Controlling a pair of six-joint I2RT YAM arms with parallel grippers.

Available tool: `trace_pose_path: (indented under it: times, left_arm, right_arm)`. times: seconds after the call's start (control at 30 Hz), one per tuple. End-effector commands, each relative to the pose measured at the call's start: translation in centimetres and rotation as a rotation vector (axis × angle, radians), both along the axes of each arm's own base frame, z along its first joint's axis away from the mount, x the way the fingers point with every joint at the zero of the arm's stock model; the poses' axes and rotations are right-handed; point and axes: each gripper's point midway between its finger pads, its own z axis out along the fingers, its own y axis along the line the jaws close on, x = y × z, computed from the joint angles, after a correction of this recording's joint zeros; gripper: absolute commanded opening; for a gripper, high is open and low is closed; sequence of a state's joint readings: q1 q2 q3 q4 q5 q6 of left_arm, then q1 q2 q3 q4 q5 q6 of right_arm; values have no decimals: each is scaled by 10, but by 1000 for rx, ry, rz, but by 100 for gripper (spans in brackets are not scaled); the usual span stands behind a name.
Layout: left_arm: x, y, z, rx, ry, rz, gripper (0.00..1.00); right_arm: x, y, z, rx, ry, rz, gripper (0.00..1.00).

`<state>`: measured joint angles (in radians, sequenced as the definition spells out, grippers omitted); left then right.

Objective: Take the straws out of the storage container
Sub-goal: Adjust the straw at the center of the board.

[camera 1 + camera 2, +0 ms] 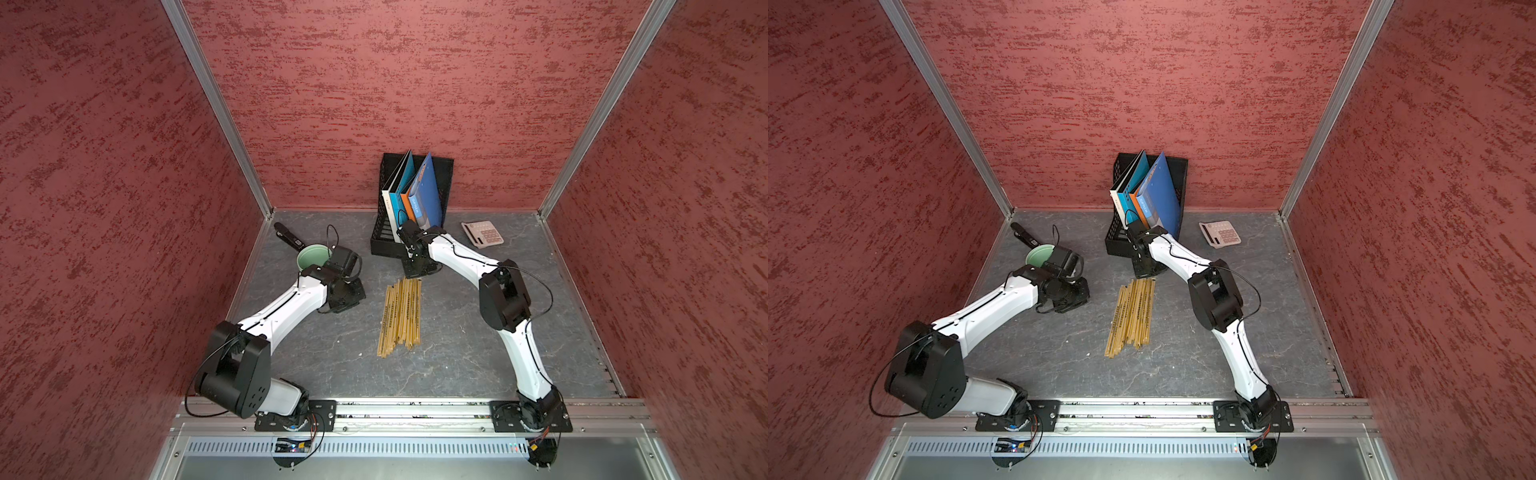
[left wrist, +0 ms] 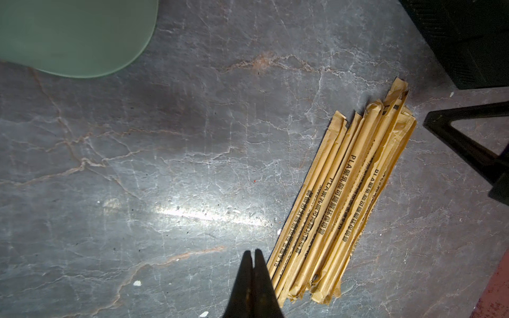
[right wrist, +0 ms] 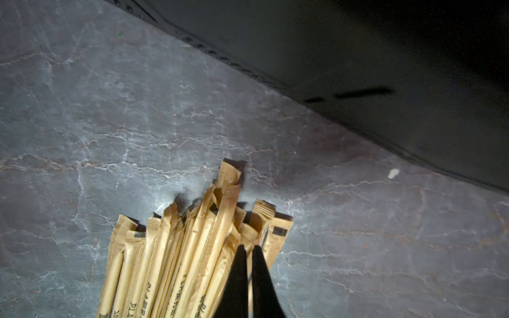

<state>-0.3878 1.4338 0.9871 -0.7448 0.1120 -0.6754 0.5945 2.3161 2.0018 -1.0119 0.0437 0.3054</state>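
The straws (image 1: pixel 400 318) (image 1: pixel 1133 318) lie flat in one tan bundle at the middle of the grey table, outside the storage container. That mint-green cup (image 1: pixel 313 257) (image 1: pixel 1040 255) stands upright near the left wall, and its inside looks empty. My left gripper (image 1: pixel 347 297) (image 2: pixel 253 252) hangs shut and empty between cup and bundle, its tips beside the straws (image 2: pixel 338 198). The cup's wall (image 2: pixel 74 35) shows at the edge of the left wrist view. My right gripper (image 1: pixel 417 268) (image 3: pixel 249 247) is shut over the bundle's far ends (image 3: pixel 192 247), with nothing held.
A black mesh file holder (image 1: pixel 411 199) (image 3: pixel 385 68) with coloured folders stands at the back, just behind the right gripper. A pale calculator (image 1: pixel 482 235) lies at the back right. A slim black object (image 1: pixel 289 236) lies behind the cup by the left wall.
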Motion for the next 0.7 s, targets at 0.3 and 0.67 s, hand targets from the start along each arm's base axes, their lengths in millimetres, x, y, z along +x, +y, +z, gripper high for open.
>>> trace_pose_path:
  times: [0.3,0.67]
  left_arm:
    - [-1,-2,3,-29,-20,-15,0]
    - [-2,-6,2,-43,-20,-21,0]
  right_arm:
    - [-12,14,-20,54,46,29,0]
    - [-44,8,-5,75,29,-5,0]
